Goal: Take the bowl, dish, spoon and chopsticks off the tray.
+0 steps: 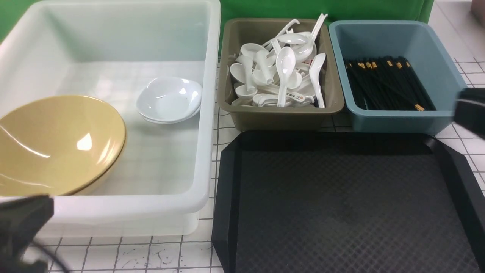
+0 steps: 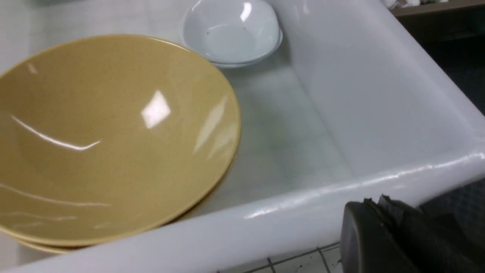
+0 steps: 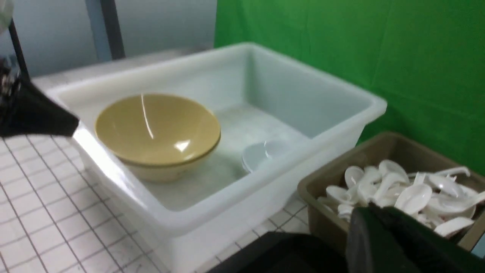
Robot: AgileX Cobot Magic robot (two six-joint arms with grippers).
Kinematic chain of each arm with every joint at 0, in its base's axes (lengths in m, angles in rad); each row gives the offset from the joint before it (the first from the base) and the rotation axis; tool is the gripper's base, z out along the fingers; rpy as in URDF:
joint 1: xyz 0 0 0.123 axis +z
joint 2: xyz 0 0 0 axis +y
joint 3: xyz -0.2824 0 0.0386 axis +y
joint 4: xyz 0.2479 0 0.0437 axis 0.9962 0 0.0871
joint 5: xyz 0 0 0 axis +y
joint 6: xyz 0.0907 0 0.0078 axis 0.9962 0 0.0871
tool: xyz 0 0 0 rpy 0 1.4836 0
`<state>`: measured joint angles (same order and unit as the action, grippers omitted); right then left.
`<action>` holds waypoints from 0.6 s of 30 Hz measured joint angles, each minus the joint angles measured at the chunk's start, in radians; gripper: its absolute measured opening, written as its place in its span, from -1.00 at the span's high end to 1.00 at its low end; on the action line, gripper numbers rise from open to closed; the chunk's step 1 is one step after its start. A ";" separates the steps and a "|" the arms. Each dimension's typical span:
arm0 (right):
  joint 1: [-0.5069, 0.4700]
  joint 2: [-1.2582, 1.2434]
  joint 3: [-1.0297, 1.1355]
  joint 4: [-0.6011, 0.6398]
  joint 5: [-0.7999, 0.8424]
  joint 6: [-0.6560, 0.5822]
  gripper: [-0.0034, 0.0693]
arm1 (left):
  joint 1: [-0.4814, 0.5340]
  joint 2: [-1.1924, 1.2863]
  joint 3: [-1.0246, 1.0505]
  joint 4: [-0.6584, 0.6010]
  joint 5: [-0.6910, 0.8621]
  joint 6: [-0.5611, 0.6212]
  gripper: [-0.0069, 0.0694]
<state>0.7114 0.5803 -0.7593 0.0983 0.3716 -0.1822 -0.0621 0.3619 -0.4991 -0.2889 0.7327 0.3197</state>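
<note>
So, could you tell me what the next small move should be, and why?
Probably retract the left gripper and right gripper: the tray looks bare, the bowl and dish sit in the white tub, spoons lie in the olive bin, chopsticks in the blue bin.

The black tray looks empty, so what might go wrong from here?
The left arm sits low, close to the white tub's front wall; pulling back carelessly might knock the tub and rattle the yellow bowl. The spoons are heaped in the brown bin, a few poking past its far edge, so a bump might tip some out.
</note>
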 joint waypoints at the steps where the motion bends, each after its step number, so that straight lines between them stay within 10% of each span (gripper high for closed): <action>1: 0.000 -0.016 0.015 0.002 -0.014 0.001 0.76 | 0.000 -0.054 0.022 0.000 -0.002 0.000 0.85; 18: 0.000 -0.055 0.045 0.005 -0.067 0.005 0.70 | 0.000 -0.285 0.071 0.000 -0.002 0.000 0.85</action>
<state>0.7114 0.5255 -0.7139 0.1038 0.3043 -0.1768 -0.0621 0.0771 -0.4285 -0.2889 0.7305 0.3197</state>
